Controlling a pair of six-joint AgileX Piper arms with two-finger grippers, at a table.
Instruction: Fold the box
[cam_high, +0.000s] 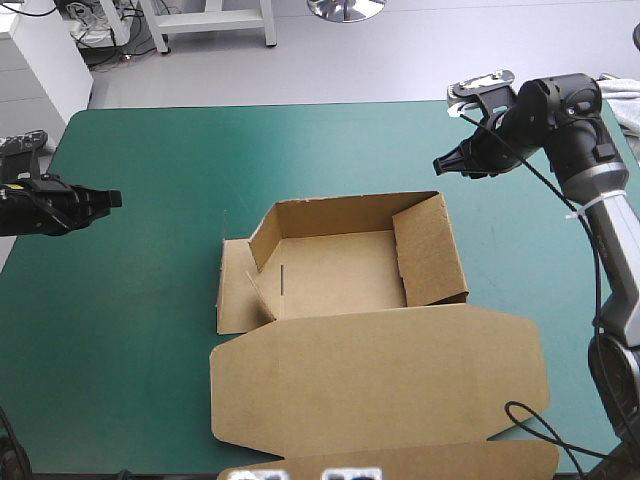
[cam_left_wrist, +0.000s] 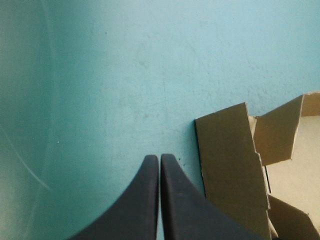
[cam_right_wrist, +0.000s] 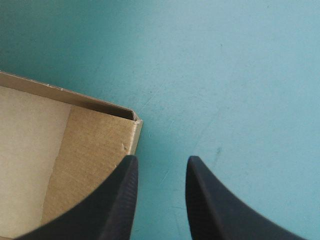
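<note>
Our box (cam_high: 340, 275) sits at the centre of the surface (cam_high: 140, 130), far and right walls up, lid (cam_high: 380, 370) flat on the near side. The left tool (cam_high: 112, 199) is pinched closed, empty; the right tool (cam_high: 440, 163) slightly spread, empty. We'd nudge the flat left flap (cam_high: 235, 290) up slowly.

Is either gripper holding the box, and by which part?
Nothing is held. The left gripper is shut, empty, beside the box; the right gripper is open near its far corner.
</note>
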